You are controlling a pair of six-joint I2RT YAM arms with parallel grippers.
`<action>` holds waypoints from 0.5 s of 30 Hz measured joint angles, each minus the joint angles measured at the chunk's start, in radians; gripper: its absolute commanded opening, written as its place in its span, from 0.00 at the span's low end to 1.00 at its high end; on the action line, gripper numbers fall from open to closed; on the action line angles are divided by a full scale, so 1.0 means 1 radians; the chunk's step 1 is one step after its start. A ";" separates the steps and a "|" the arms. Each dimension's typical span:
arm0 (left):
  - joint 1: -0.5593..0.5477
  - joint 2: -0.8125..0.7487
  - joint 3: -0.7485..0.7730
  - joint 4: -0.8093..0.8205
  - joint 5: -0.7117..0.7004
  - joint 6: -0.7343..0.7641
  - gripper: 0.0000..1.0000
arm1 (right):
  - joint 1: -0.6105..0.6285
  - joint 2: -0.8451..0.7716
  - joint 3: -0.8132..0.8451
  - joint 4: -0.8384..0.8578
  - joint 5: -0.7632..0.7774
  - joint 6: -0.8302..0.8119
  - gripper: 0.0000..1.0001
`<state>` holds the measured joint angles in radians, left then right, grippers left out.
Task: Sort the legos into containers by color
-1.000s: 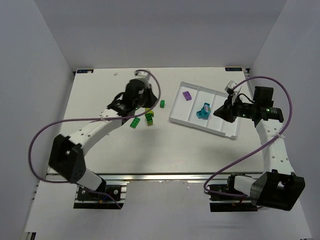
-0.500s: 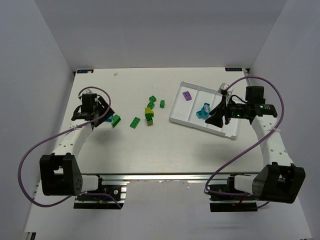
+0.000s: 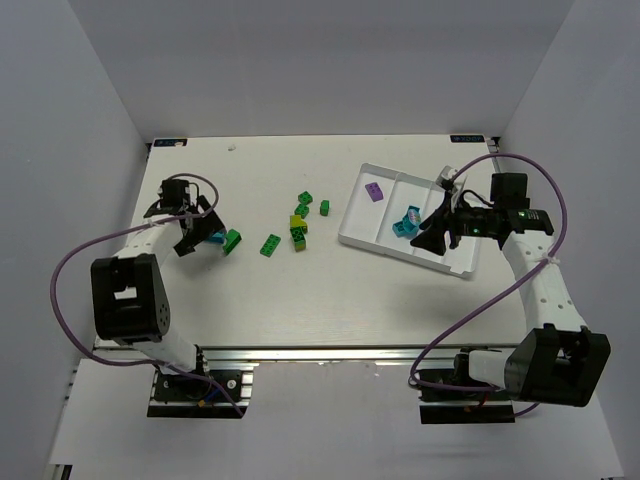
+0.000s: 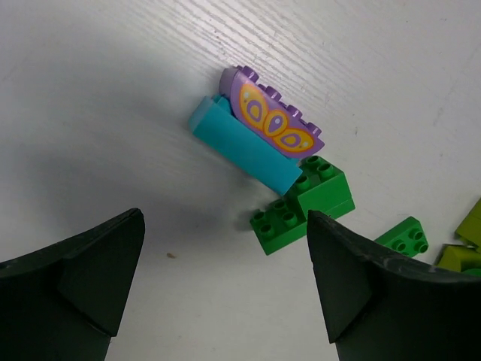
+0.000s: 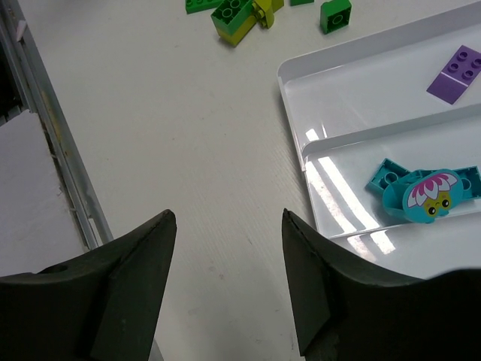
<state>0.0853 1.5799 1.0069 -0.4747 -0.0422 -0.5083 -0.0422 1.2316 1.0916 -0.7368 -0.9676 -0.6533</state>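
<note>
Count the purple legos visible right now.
2: a flat purple brick in the leftmost tray compartment; a patterned purple brick on the table, touching a teal brick. More may be hidden.

One three-compartment tray (image 3: 358,218) is holding two teal pieces (image 5: 425,192) and one purple brick (image 3: 374,192), while one teal brick (image 4: 244,147), one purple butterfly piece (image 4: 274,124) and about seven greenish bricks (image 3: 270,245) are lying outside.

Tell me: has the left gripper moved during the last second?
Yes. In the top view the left gripper has moved left, away from the white tray, toward the left edge of the table.
</note>
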 measured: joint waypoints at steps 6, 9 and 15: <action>0.000 0.078 0.064 -0.009 0.005 0.160 0.98 | 0.000 0.001 -0.012 0.014 0.003 0.015 0.64; 0.000 0.121 0.101 -0.011 0.001 0.239 0.98 | 0.000 0.004 -0.012 0.019 0.004 0.019 0.64; 0.000 0.171 0.139 -0.010 0.008 0.336 0.96 | 0.000 0.019 -0.012 0.031 0.005 0.019 0.65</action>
<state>0.0853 1.7512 1.1461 -0.4850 -0.0345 -0.1719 -0.0422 1.2503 1.0798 -0.7055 -0.9630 -0.6338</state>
